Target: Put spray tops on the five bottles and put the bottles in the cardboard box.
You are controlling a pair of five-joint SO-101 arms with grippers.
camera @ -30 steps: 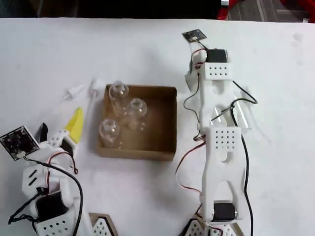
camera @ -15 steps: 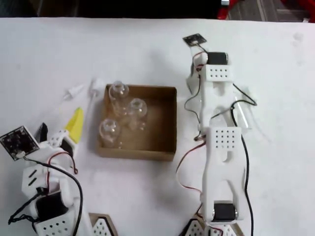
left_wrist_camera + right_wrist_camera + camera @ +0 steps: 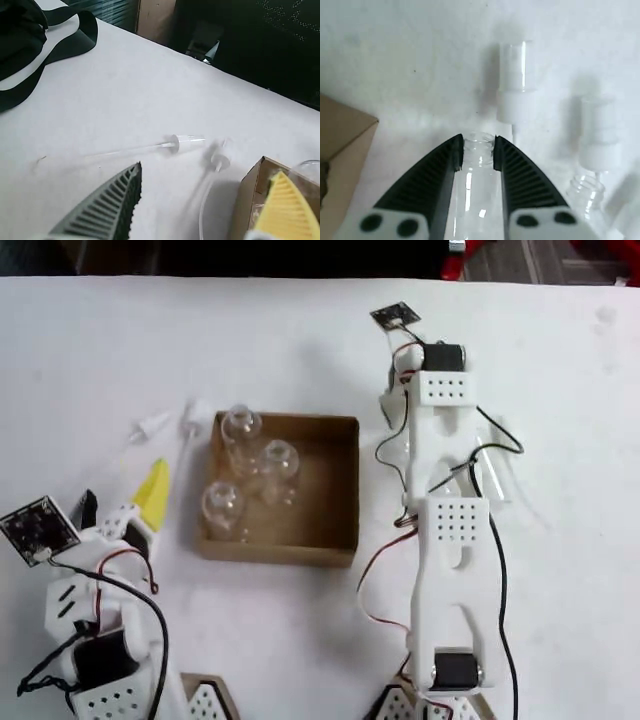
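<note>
The table (image 3: 300,340) carries the cardboard box (image 3: 330,490), where three bottles (image 3: 241,430) already stand. The right gripper (image 3: 479,150) has its fingers (image 3: 435,175) clamped on a fourth bottle (image 3: 475,190). Two spray tops (image 3: 512,85) lie just beyond, with a fifth bottle (image 3: 587,187) beside. The left gripper (image 3: 207,171) has its fingers spread apart, with more tops (image 3: 182,141) ahead. Two bottles probably remain.

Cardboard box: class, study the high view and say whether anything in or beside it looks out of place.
Yes. Three bottles stand in the cardboard box with necks that look open and uncapped, while two spray tops lie loose on the table beside it. Capping seems skipped.
</note>
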